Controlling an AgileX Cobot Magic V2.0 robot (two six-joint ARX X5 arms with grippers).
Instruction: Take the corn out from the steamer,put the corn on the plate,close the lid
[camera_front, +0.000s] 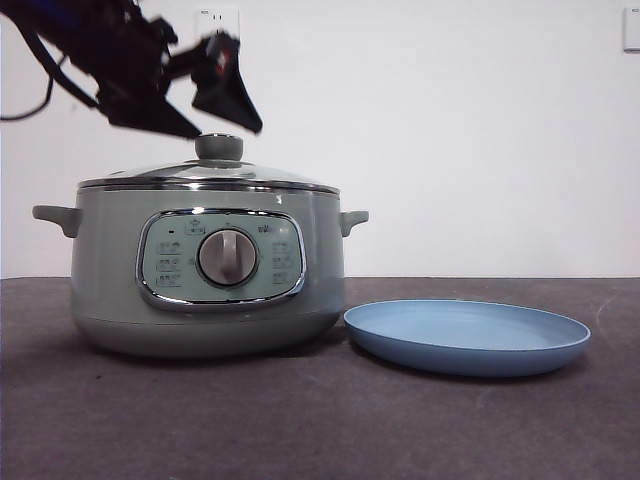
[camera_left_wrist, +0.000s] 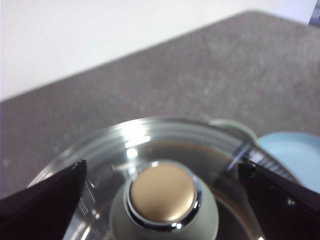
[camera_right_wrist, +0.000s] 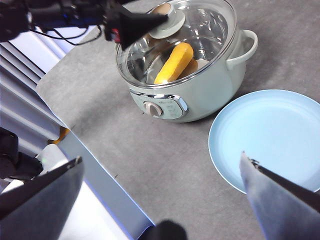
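The corn lies inside the steamer, seen through the glass lid, which sits closed on the pot's rim. Just above the lid's knob hangs the left gripper, jaws spread wide to either side of the knob (not touching it). Beside the steamer, on the side away from that arm, lies the plate on the dark table. The right gripper hovers high above the table near the plate, jaws spread apart.

The control panel on the steamer carries small printed icons and characters around its dial. None is sharp enough to read.
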